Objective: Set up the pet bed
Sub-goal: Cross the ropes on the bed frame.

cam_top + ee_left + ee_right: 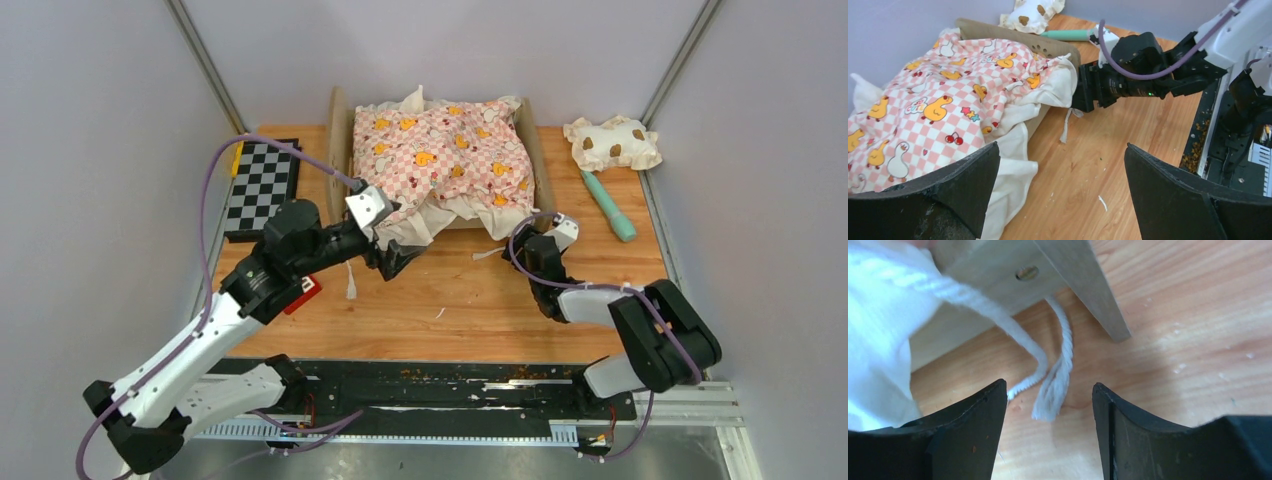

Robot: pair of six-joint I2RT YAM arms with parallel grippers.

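Note:
The pet bed (337,150) stands at the back middle of the table. Its light-wood frame (1048,47) is mostly covered by a pink checkered cushion (445,155) whose white ruffle spills over the near edge. My left gripper (400,258) is at the bed's near left corner, open wide (1062,147) over bare table, the cushion (938,110) just behind it. My right gripper (527,238) is low at the near right corner, open (1049,385), with two white cord ends (1053,390) lying just ahead between the fingertips, below the wooden frame (998,285).
A cream brown-spotted pillow (612,142) and a teal stick (608,205) lie at the back right. A black-and-white checkered board (262,185) sits at the left, with a small red item (305,293) under my left arm. Grey walls close in both sides.

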